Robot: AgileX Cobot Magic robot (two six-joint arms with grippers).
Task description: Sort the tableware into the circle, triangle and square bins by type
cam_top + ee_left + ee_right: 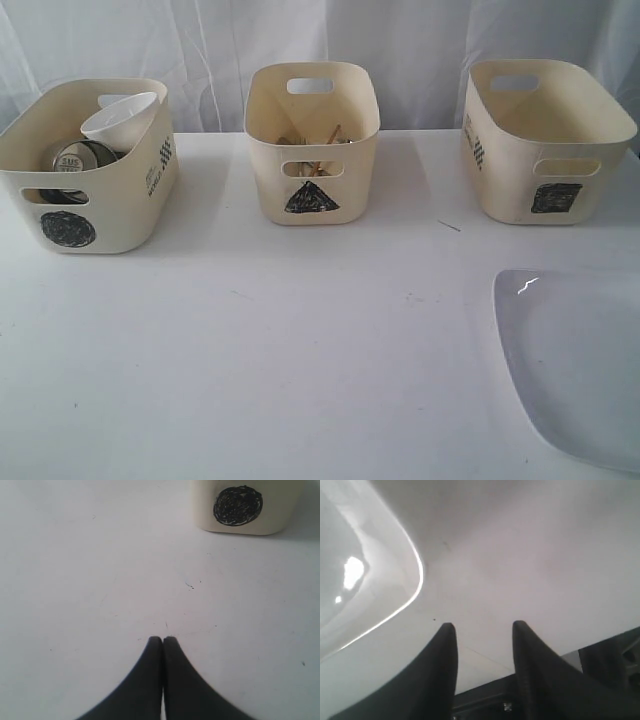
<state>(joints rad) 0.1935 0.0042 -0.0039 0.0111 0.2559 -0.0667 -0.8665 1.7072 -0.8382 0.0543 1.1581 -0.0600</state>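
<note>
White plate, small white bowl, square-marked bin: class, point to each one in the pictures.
white plate (580,370), exterior view, bare middle.
small white bowl (122,128), exterior view, outer wall.
square-marked bin (510,185), exterior view, front wall.

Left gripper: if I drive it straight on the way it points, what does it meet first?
Most likely only bare table. The left gripper, shut, aims beside the circle bin, which stands off its line; nothing else shows ahead. Depth is hard to judge here.
</note>
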